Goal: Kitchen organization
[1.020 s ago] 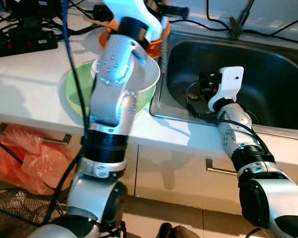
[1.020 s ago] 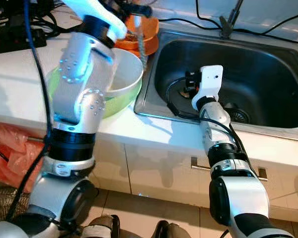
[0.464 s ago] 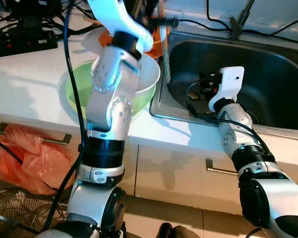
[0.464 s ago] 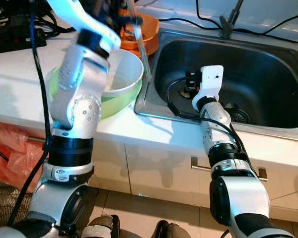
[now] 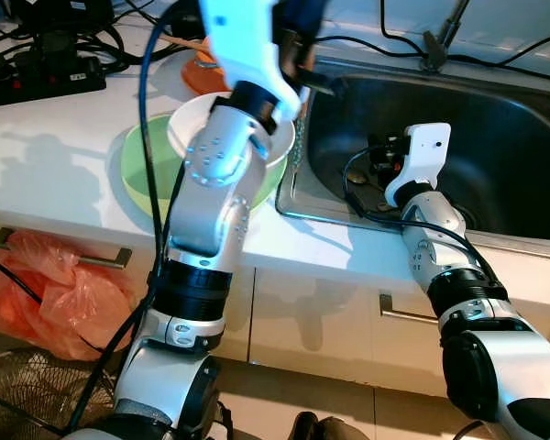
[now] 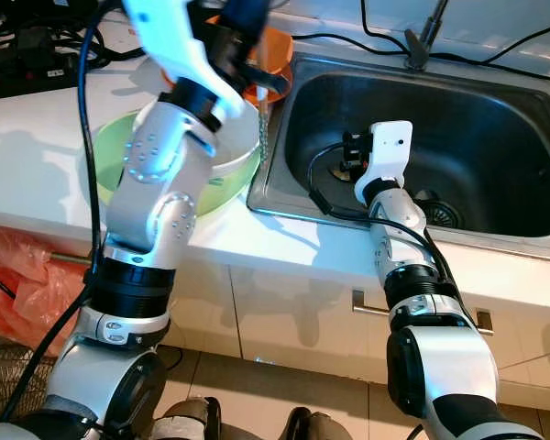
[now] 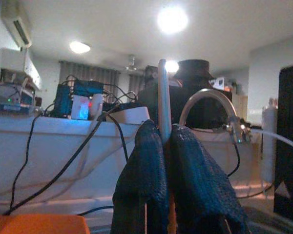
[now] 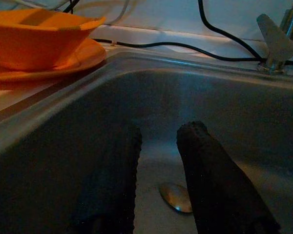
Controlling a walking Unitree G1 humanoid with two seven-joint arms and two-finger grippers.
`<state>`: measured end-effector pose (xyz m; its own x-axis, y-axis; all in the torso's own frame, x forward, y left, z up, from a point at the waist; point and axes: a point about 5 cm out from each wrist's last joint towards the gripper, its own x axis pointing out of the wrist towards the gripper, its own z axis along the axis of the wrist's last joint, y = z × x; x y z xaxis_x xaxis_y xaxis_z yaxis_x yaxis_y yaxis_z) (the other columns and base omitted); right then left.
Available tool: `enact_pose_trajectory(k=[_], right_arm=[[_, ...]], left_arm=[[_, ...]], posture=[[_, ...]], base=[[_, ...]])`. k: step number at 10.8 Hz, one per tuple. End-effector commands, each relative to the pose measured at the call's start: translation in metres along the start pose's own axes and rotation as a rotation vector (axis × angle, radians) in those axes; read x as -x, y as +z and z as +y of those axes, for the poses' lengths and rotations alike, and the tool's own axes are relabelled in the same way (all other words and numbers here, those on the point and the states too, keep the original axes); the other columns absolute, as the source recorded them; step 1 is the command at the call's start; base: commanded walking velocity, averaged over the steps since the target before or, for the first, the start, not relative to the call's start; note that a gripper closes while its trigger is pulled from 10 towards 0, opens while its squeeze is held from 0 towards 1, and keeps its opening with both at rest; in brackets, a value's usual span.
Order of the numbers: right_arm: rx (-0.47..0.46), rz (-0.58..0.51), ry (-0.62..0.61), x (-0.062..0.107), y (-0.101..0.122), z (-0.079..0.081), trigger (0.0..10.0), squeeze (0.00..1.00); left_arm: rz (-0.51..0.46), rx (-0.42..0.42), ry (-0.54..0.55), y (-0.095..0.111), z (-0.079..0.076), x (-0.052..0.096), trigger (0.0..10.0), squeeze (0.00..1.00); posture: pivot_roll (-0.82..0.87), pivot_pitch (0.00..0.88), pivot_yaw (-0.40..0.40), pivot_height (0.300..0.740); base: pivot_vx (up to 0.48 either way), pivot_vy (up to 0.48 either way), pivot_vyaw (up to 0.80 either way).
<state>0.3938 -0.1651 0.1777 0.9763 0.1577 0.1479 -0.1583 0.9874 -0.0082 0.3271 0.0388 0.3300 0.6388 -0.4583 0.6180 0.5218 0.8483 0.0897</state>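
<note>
1. The left hand (image 7: 167, 161) is raised near the far-left corner of the stainless steel sink (image 5: 495, 137), its fingers (image 7: 141, 175) pinched tight on a thin silvery utensil handle (image 7: 162, 97).
2. Below and behind that hand sit a white bowl nested in a green bowl (image 5: 147, 174) on the white counter (image 5: 55, 156).
3. The right hand (image 8: 158, 170) hangs inside the sink with its fingers parted, grasping nothing; a small metal spoon (image 8: 176, 197) lies on the basin floor between them.

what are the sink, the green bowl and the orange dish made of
The sink looks like brushed stainless steel: grey metal with soft, dull reflections along its rim and walls. The green bowl seems to be plastic or melamine, with an even matte lime colour; ceramic can't be ruled out. The orange dish also looks like plastic: a thin, folded rim and a smooth, uniform colour with a mild sheen.
</note>
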Motion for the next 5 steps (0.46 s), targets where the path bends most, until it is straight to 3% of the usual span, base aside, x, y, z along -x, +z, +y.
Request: enact_pose_trajectory(k=[1,5], right_arm=[[0.000,0.019,-0.011,0.0025,-0.0043,-0.0035,10.0,0.00],[-0.001,0.020,-0.006,0.0017,-0.0040,-0.0020,10.0,0.00]], left_arm=[[-0.002,-0.033,-0.016,-0.0009,-0.0048,0.0001,10.0,0.00],[0.006,-0.178,-0.026,-0.0015,-0.0067,-0.0003,10.0,0.00]], posture=[[0.21,0.143,-0.067,0.740],[0.22,0.137,-0.071,0.740]], base=[[0.000,0.000,0.00],[0.000,0.000,0.00]])
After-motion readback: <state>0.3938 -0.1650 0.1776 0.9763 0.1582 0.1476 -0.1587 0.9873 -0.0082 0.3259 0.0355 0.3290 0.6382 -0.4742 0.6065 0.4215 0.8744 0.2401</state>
